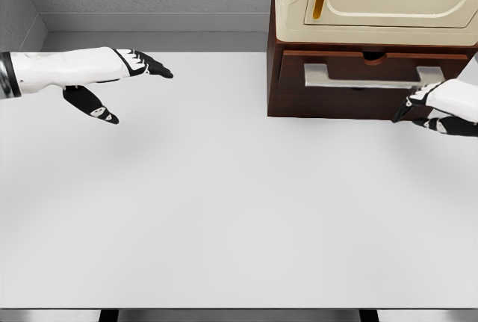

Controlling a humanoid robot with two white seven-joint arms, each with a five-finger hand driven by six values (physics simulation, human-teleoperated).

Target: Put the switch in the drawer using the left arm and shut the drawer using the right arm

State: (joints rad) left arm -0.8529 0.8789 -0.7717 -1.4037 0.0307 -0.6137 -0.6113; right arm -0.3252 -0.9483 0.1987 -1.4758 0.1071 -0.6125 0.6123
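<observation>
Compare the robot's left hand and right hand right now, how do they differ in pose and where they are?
The left hand hangs over the bare white table at the far left, touching nothing; the right hand sits at the brown drawer unit's front, by the silver handle. The left hand's fingers are straight with the thumb spread below; the right hand's are bent. Both are white with black fingers and hold nothing.

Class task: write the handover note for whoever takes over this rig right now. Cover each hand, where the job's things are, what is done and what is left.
Left hand: open, holding nothing, hovering over the table at upper left.
Right hand: at the right edge, just below the drawer handle; grip unclear.
Drawer: looks closed or nearly so, under the cream appliance.
Switch: not visible anywhere.
Done: apparently the placing.
Left: confirm the drawer is fully shut.
</observation>
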